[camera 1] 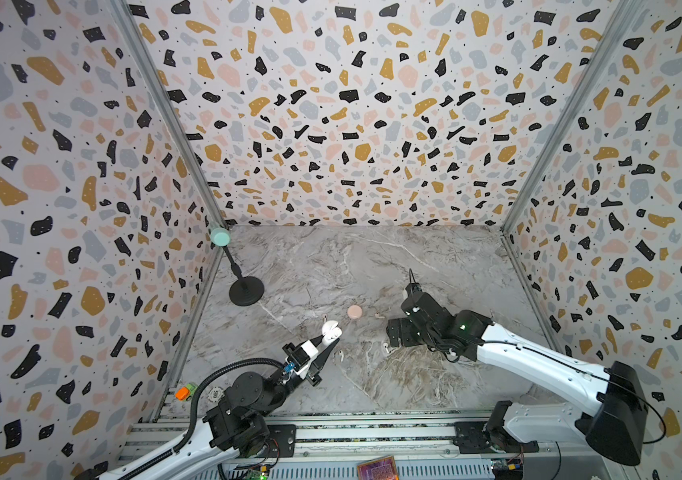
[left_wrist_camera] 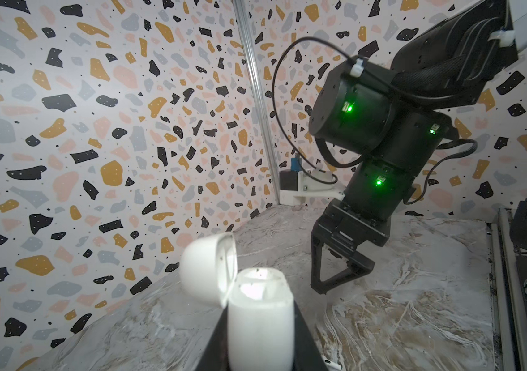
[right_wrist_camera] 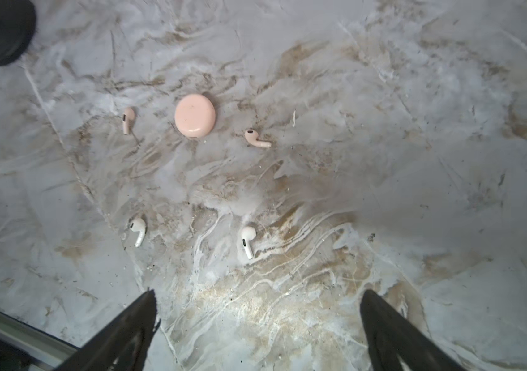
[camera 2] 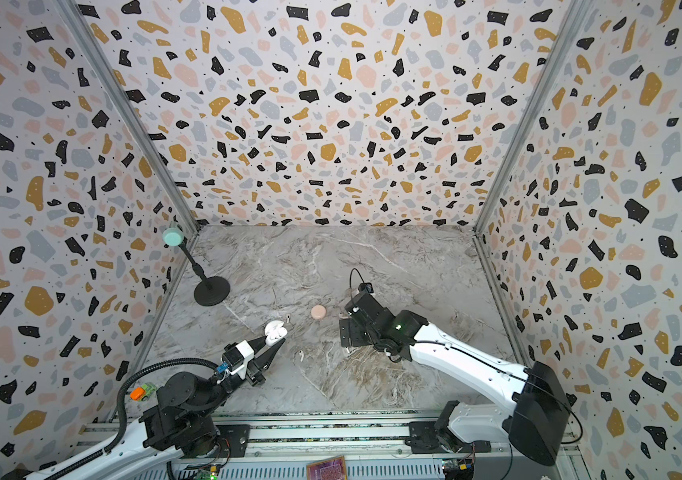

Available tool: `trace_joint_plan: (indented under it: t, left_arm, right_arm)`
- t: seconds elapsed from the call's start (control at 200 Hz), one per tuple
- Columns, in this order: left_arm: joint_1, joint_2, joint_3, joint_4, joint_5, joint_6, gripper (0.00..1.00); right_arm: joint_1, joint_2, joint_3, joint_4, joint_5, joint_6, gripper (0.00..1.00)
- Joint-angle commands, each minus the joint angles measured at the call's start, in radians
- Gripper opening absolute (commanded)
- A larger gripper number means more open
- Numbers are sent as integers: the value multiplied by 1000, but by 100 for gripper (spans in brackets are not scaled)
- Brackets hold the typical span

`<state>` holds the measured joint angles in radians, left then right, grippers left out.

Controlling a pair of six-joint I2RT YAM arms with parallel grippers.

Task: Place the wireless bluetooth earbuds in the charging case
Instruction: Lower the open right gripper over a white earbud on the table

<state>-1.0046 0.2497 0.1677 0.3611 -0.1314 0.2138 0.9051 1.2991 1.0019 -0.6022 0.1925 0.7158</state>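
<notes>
Marble tabletop [right_wrist_camera: 416, 128], terrazzo walls around: the left gripper [camera 1: 330, 337] is clamped on the white charging case [camera 1: 329, 328], lid flipped open, just left of the pink case [right_wrist_camera: 195, 115] and nearer the robot. Two pink earbuds [right_wrist_camera: 255, 138] flank the pink case; the white earbuds [right_wrist_camera: 247, 239] lie robot-side of it. Over them the right gripper [right_wrist_camera: 259, 294] hovers — jaws wide (empty). Best to descend on one white earbud, pinching its head so the stem is free for the socket.

White case [left_wrist_camera: 260, 321]; pink case [right_wrist_camera: 195, 115]; table [right_wrist_camera: 416, 160] grey marble (tan veins); walls [camera 1: 331, 104] terrazzo-speckled.
</notes>
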Motion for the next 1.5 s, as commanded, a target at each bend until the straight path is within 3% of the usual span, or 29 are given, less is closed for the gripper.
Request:
trace_joint_plan:
  t: [0.0, 0.15, 0.651, 0.901, 1.096, 1.492]
  left_arm:
    - [-3, -13, -11, 66, 1, 3, 0]
    - [-8, -4, -13, 62, 7, 2, 0]
    - [-19, 11, -17, 76, 48, 8, 0]
    - [-23, 11, -19, 70, 46, 12, 0]
    - [-25, 13, -19, 66, 49, 16, 0]
    - [-28, 15, -19, 59, 59, 24, 0]
  right_arm:
    - [-3, 49, 67, -86, -46, 35, 99]
    - [-3, 115, 73, -58, -115, 23, 99]
    - [-3, 300, 134, -85, -107, 27, 92]
    - [-10, 366, 160, -79, -105, 16, 78]
    - [-13, 412, 162, -59, -152, -12, 54]
    - [-25, 487, 194, -44, -182, -51, 46]
